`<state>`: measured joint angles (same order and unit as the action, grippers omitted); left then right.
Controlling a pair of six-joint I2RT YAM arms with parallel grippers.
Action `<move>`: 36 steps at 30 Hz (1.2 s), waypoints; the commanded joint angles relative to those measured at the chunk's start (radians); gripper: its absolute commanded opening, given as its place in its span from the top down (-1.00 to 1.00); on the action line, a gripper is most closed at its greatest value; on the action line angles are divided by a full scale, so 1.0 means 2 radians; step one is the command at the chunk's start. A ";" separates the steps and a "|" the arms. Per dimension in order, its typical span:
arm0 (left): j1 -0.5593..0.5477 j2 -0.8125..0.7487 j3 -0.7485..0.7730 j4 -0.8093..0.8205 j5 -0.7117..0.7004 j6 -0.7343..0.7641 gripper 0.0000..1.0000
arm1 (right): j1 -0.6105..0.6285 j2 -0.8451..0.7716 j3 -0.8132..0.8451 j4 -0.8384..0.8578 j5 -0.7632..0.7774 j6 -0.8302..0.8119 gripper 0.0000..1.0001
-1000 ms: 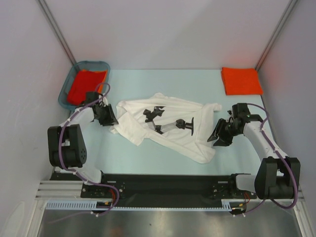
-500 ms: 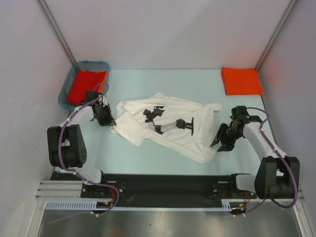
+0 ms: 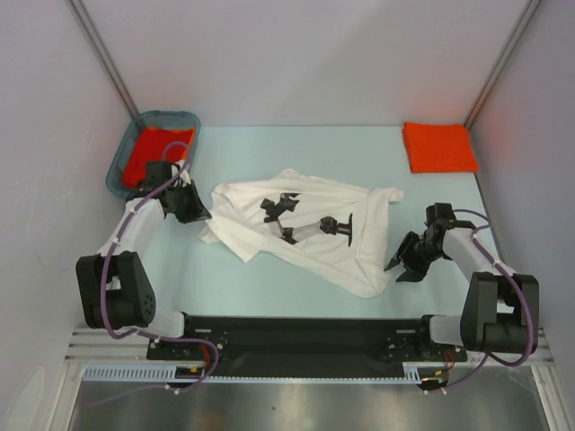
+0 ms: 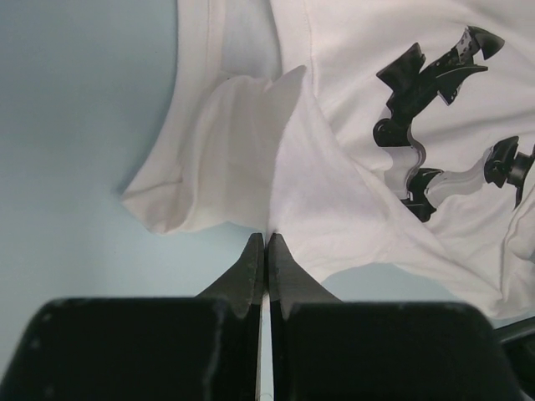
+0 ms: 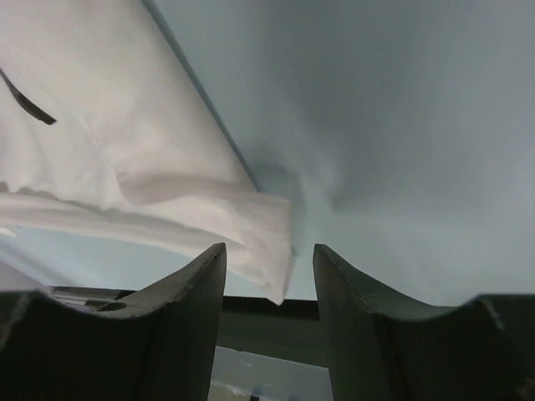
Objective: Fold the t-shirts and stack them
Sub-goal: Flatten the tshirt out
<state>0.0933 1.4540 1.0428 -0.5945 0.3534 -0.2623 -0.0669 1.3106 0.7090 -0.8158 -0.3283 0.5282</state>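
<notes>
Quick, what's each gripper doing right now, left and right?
Left gripper: closed, pinching the white t-shirt at its edge.
Right gripper: open, a corner of that shirt showing between its fingers, not gripped.

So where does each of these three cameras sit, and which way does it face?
Top external: fixed high behind the bases, looking down on the pale blue table; shows left arm, right arm, crumpled white t-shirt with black print, teal plastic basket, folded orange-red shirt.
Left wrist: rides the left arm, looking along the shut left gripper, which seems to pinch the shirt's edge.
Right wrist: rides the right arm, looking past the open right gripper at a shirt corner between its fingers.
Shared: all see the white shirt.
</notes>
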 commanded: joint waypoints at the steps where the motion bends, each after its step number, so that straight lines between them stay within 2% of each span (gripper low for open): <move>1: 0.004 -0.012 0.002 0.005 0.023 -0.006 0.99 | -0.003 -0.003 -0.016 0.050 -0.027 0.018 -0.05; 6: 0.004 -0.012 0.006 0.006 0.026 -0.006 0.99 | -0.005 -0.010 -0.069 0.117 -0.045 0.049 0.02; 14: 0.004 -0.011 0.003 0.005 0.032 -0.004 0.99 | -0.008 -0.042 -0.099 0.153 -0.033 0.069 0.14; 22: 0.005 -0.016 -0.001 0.004 0.033 -0.002 0.99 | -0.012 -0.056 -0.106 0.155 -0.019 0.066 0.24; 25: 0.005 -0.017 -0.001 0.004 0.033 -0.005 1.00 | -0.012 -0.055 -0.108 0.159 -0.018 0.063 0.48; 26: 0.005 -0.018 -0.001 0.004 0.033 -0.005 0.99 | -0.012 -0.058 -0.108 0.159 -0.017 0.063 0.93; 27: 0.005 -0.026 0.001 0.004 0.035 -0.011 0.99 | -0.012 -0.062 -0.105 0.154 -0.015 0.060 1.00; 31: 0.004 -0.073 0.022 0.001 0.038 -0.046 1.00 | -0.012 -0.115 -0.025 0.105 -0.007 0.070 1.00; 35: 0.004 -0.138 0.070 0.001 0.024 -0.084 0.99 | -0.011 -0.123 0.155 0.004 0.040 0.059 1.00; 36: 0.002 -0.139 0.112 -0.013 0.023 -0.078 0.99 | -0.012 -0.121 0.187 -0.011 0.051 0.054 1.00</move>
<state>0.0933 1.2778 1.0969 -0.6323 0.3965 -0.3637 -0.0856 1.0996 0.8707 -0.7292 -0.3119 0.6548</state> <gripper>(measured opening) 0.014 0.018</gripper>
